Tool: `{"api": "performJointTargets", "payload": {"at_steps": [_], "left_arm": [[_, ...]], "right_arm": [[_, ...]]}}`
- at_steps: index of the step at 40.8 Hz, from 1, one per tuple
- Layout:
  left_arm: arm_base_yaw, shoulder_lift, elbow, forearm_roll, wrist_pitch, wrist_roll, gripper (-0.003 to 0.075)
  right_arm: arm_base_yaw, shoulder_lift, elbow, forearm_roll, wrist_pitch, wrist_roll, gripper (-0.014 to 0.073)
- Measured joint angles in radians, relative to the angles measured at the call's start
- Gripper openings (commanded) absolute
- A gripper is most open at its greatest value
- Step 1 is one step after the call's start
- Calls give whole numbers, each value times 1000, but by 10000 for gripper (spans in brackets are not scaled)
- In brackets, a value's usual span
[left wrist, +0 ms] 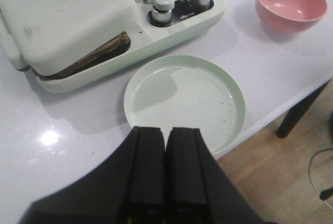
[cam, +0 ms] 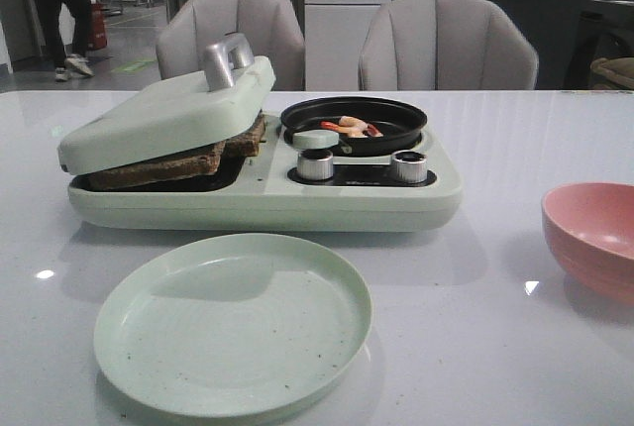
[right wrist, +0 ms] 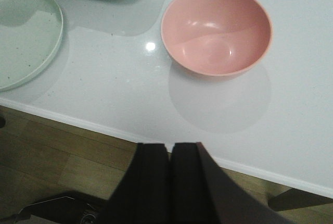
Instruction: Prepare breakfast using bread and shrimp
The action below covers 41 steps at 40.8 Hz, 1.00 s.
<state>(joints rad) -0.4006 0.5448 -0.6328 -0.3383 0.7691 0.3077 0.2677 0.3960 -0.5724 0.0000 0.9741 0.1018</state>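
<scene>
While two grey chairs [cam: 230, 35] are being shown behind the white table [cam: 495, 347], the bread [cam: 188, 160], dark-crusted, is being pressed under the breakfast maker [cam: 267, 198] lid; pinkish shrimp [cam: 349, 127] are lying in its pan. Left gripper [left wrist: 166, 135] and right gripper [right wrist: 170, 151] fingers are being held together.

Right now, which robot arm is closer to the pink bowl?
The right one. Its closed fingers hang just off the table edge in front of the pink bowl. The left fingers sit in front of the green plate, with the bowl farther off.
</scene>
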Motion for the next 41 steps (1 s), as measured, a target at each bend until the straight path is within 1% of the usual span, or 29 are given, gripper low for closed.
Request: {"api": "performJointTargets", "payload": {"at_steps": [7, 10, 16, 38, 41], "left_arm": [[0, 0, 0, 165, -54, -188, 100], [0, 0, 0, 209, -55, -225, 99], [0, 0, 0, 229, -55, -242, 99], [3, -19, 11, 231, -55, -248, 100], [24, -58, 38, 239, -91, -248, 100]], "right_arm": [[0, 0, 0, 0, 0, 0, 36], [0, 0, 0, 0, 0, 0, 36], [0, 0, 0, 0, 0, 0, 36], [0, 0, 0, 0, 0, 0, 36], [0, 0, 0, 0, 0, 0, 36]]}}
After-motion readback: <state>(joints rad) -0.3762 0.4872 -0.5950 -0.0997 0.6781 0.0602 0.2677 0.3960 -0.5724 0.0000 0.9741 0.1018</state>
